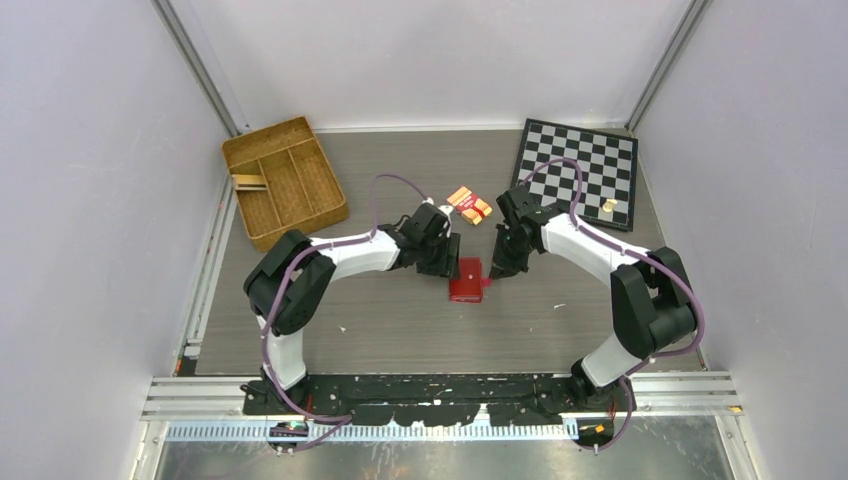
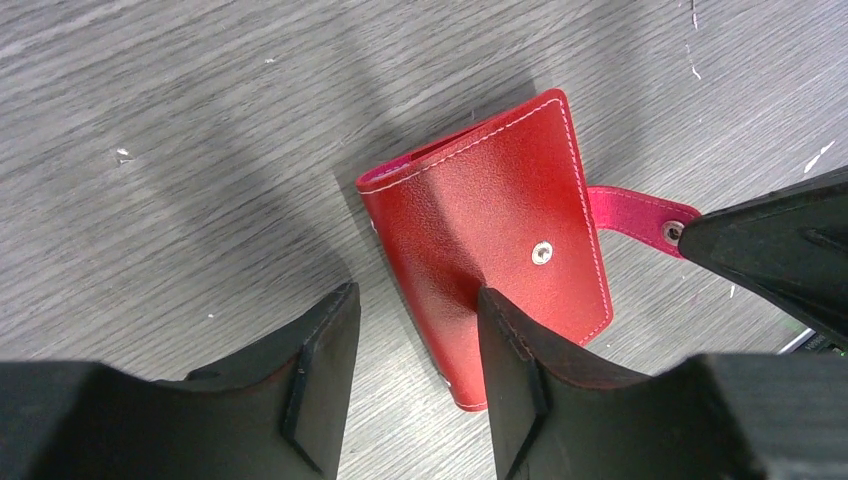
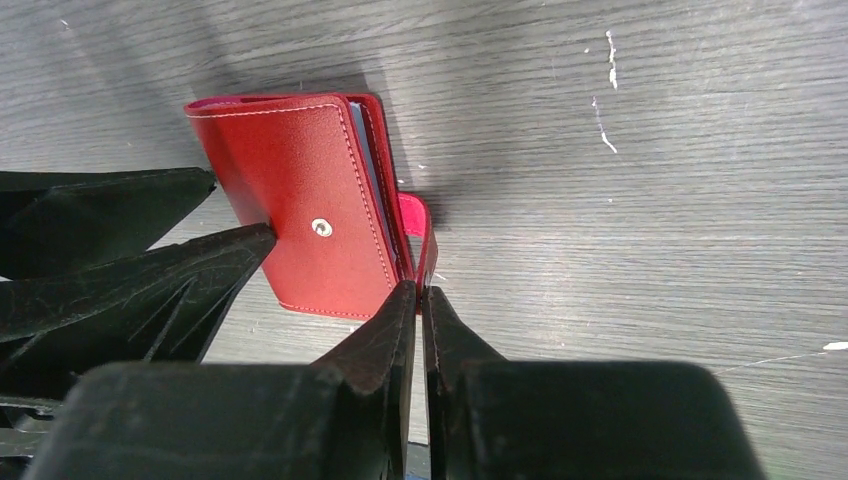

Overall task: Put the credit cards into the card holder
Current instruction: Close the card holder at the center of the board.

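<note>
Nearest the arm bases, the small dark-red leather-like card holder [image 2: 480, 220] lies closed and flat on the grey wood-grain table [image 1: 380, 320], about mid-table, with a gripper on either side.

The left gripper [image 2: 415, 370] comes in from the holder's 9 o'clock. Its jaws are apart: one finger lies over the cover and the other sits off the edge above the table, clamping nothing.

The right gripper [image 3: 420, 300] is at the holder's 3 o'clock. Its jaws are nearly together and appear to pinch the pink snap tab [image 3: 425, 225], which is unfastened and arches clear of the cover.

The holder looks light and its cover supple and slightly slick, so I expect it to slide or lift when the tab is pulled. It will likely need pinning by the spine edge while the tab side is peeled open. Bluish plastic sleeves [image 3: 362, 150] show along the open edge; they look thin and floppy.

Further off, at 12 o'clock, lies an orange-and-red banded pack [image 1: 469, 204], near but not touching. At 10 o'clock is a brown wicker divided tray [image 1: 310, 185], and at 2 o'clock a black-and-white chessboard [image 1: 570, 165] carrying a small tan item [image 1: 608, 205] too small to identify. I can pick out no loose credit cards for certain. Nothing crowds the holder except the two grippers themselves.
</note>
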`<state>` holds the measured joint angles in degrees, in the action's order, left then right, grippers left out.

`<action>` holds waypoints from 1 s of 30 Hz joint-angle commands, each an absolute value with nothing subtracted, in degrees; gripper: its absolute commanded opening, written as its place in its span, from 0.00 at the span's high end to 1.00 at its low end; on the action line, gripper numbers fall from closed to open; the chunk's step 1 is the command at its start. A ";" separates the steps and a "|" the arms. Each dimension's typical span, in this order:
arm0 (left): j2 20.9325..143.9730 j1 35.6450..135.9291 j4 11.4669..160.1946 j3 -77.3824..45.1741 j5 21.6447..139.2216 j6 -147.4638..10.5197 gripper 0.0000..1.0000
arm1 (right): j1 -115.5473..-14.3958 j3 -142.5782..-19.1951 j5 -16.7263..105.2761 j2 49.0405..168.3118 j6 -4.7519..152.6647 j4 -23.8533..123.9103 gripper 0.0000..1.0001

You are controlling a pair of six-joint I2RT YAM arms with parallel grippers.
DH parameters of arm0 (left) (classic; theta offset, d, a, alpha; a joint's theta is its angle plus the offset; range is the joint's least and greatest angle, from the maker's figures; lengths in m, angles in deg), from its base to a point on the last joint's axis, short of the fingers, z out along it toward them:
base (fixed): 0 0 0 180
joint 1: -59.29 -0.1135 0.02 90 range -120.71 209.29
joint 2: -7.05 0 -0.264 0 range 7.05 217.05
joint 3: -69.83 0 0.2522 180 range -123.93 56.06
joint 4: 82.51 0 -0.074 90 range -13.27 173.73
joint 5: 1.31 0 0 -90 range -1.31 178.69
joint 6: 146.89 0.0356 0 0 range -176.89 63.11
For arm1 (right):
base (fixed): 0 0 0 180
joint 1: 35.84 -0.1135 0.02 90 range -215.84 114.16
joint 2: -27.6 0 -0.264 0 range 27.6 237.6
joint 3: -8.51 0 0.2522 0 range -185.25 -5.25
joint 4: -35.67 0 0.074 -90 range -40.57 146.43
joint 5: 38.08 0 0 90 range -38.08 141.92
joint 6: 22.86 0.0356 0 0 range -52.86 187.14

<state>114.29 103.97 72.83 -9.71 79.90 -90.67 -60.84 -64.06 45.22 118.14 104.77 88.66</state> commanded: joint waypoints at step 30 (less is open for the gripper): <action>118.84 105.96 69.13 -13.17 83.57 -86.49 0.67 | -60.53 -63.81 31.25 123.56 101.53 75.77 0.99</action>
<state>116.34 105.42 71.30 -12.49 81.14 -88.42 -60.73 -62.44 33.89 122.60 102.80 78.23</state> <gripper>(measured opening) 0.342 0.017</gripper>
